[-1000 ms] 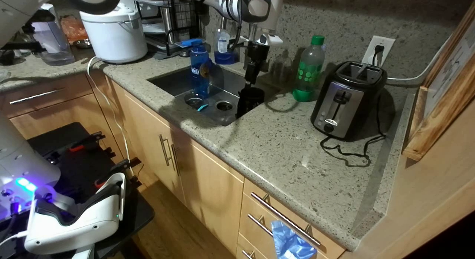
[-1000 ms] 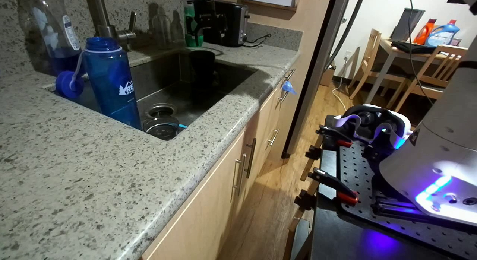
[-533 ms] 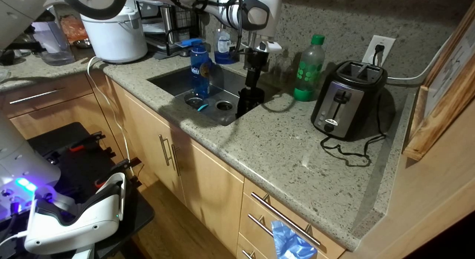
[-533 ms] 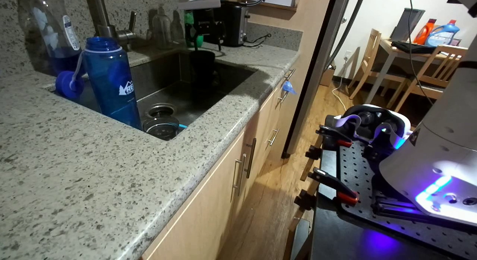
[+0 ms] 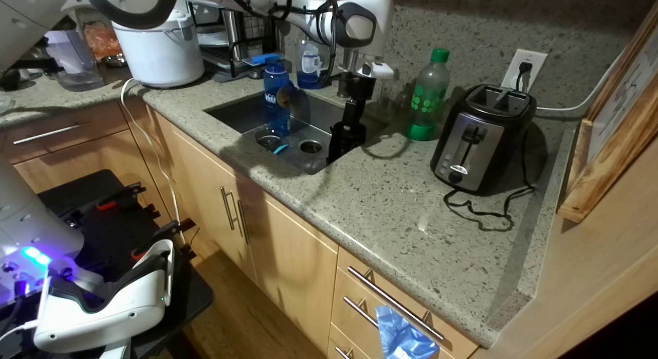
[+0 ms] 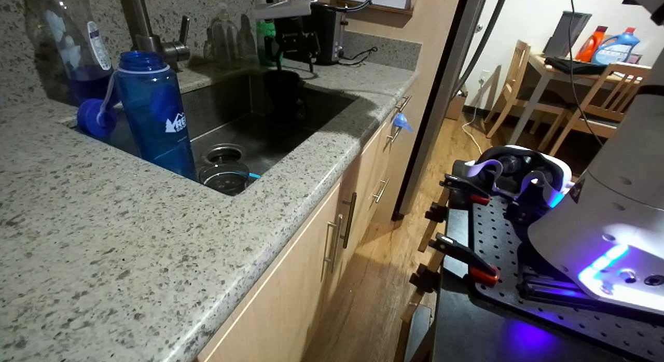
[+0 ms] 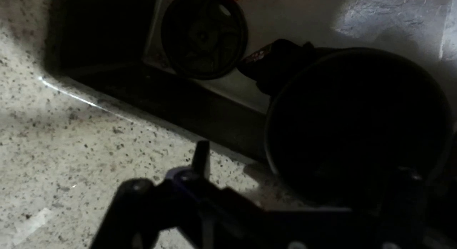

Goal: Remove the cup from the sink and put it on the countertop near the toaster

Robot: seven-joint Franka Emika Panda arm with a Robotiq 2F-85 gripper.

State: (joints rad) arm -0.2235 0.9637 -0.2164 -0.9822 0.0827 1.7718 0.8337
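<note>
Cup (image 7: 357, 117) | upright in sink (image 7: 292, 20), beside inner edge of table (image 7: 89, 145) | fingers (image 7: 202, 158) spread wide, holding nothing | best: bring outer finger past that edge, straddle rim, lower straight, squeeze

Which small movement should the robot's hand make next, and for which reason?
Probably shift the open hand slightly sideways, further over the cup, before lowering: in the wrist view one finger appears above the countertop, so going straight down might strike its edge.

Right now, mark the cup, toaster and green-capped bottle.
Cup (image 7: 353, 115), in the wrist view: dark interior.
Toaster (image 5: 483, 144), in an exterior view: silver front panel.
Green-capped bottle (image 5: 428, 95), in an exterior view: body.
</note>
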